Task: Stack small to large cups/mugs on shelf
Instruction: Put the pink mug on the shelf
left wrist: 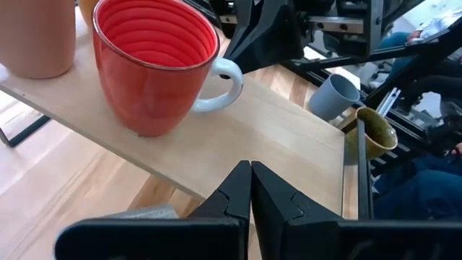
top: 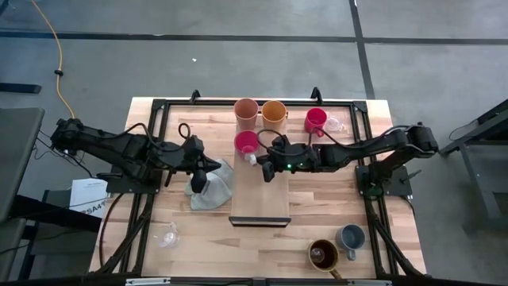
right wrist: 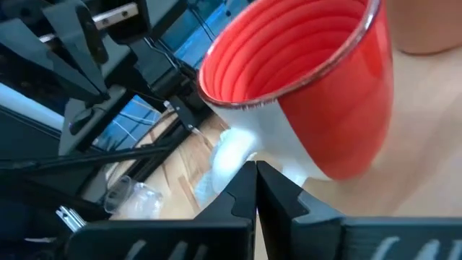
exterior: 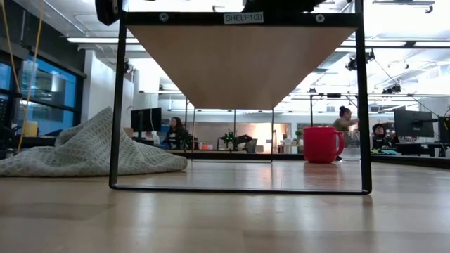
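Observation:
A red mug (left wrist: pixel 155 61) with a white handle stands upright on the light-wood shelf (top: pixel 260 199), near a peach cup (top: pixel 246 111) and an orange cup (top: pixel 274 111) at the shelf's far end. My right gripper (right wrist: pixel 255 172) is shut, its tips just by the mug's white handle (right wrist: pixel 234 152); in the high view my right gripper (top: pixel 262 164) is over the shelf. My left gripper (left wrist: pixel 250 173) is shut and empty, beside the shelf's left edge above the grey cloth (top: pixel 213 189). My right gripper's shut fingertips stand right at the red mug's white handle (right wrist: pixel 242 148), coming level from the table's right side. I cannot tell whether they touch it. The mug stands upright on the shelf.
A second pink-red mug (top: pixel 316 121) and a clear glass (top: pixel 334 125) stand on the table right of the shelf. A brown mug (top: pixel 323 254) and a blue-grey mug (top: pixel 350 236) are at the near right. Another clear glass (top: pixel 167 236) lies at the near left.

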